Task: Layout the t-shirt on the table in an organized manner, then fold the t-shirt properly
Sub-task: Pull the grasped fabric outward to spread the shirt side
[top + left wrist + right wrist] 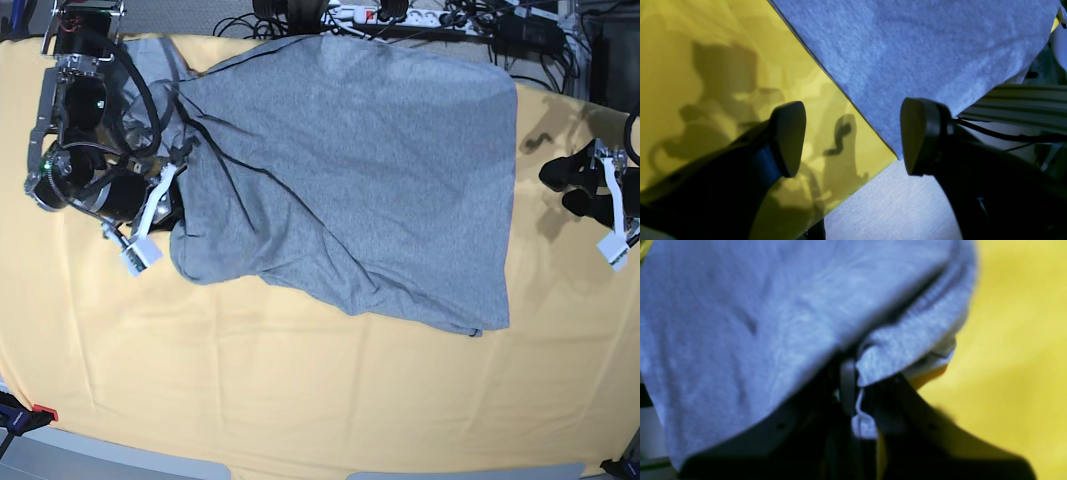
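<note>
We see the heather-grey cotton t-shirt (350,170) spread loosely over the upper middle of the base view, on the wide table covered in pale yellow-orange cloth (300,400). It lies mostly flat, but its lower edge runs on a slant and its left side is bunched up.

Our right gripper (858,400), at the upper left of the base view, has its jaws closed on a fold of the grey fabric; in the right wrist view a small tuck of cloth is pinched between them, with the rest of the shirt draped above and to the left. Our left gripper (853,136), at the right edge of the base view, hangs with its jaws wide apart and holds nothing. In the left wrist view the shirt's straight edge and a corner lie just ahead of its fingertips (788,136), not touching them.

So the garment stretches between the two arms, its long axis running left to right in the base view. We judge the right arm to be the one in command; smoothing the crumpled left side calls for drawing that pinched fabric outward, away from the shirt's middle, towards the left of the frame.
</note>
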Motion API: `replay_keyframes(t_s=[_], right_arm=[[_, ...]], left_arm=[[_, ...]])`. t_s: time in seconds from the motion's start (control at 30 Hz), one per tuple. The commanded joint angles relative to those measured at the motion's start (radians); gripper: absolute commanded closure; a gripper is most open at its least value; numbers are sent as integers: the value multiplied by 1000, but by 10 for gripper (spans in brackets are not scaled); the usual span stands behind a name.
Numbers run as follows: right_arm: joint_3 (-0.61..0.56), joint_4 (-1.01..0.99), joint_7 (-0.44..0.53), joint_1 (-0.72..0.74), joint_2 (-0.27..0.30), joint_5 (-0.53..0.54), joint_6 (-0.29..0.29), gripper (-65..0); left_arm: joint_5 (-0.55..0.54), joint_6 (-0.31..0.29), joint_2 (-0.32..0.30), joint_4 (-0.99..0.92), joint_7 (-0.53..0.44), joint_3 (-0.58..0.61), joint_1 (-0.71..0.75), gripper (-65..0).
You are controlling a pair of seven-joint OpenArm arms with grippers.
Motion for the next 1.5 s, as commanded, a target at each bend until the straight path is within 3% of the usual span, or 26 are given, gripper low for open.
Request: replay_keyframes(t_s=[0.0, 0.17, 0.33, 0.5, 0.6, 0.8, 1.03, 1.13, 1.17, 1.33, 1.37, 1.47], right_arm=[[26, 61, 27, 19, 13, 23, 5, 0], [103, 204, 27, 19, 15, 24, 5, 0], [98, 207, 27, 19, 16, 23, 5, 0], [87, 207, 47, 23, 51, -5, 5, 0], [64, 202, 109, 35, 60, -92, 5, 0], [-83, 202, 298, 39, 62, -390, 5, 0], [-180, 202, 308, 75, 62, -575, -3, 0], [-181, 202, 319, 75, 62, -626, -64, 0], [-181, 202, 332, 78, 62, -656, -96, -37], [-181, 202, 405, 92, 62, -821, -308, -400], [-181, 202, 405, 99, 62, -841, -353, -427], [-181, 202, 388, 131, 62, -895, -483, -429]], left_arm=[[-17, -3, -30, 8, -10, -14, -17, -458], [-17, -3, -30, 8, -10, -14, -16, -458], [-17, -3, -30, 8, -10, -14, -16, -458], [-17, -3, -30, 8, -10, -14, -17, -458], [-17, -3, -30, 8, -10, -14, -16, -458], [-17, -3, -30, 8, -10, -14, -17, -458], [-17, -3, -30, 8, -10, -14, -16, -458], [-17, -3, -30, 8, -10, -14, -16, -458], [-17, -3, -30, 8, -10, -14, -16, -458], [-17, -3, -24, 8, -10, -14, -16, -458], [-17, -3, -20, 8, -10, -14, -17, -458], [-17, -3, 2, 8, -10, -14, -16, -458]])
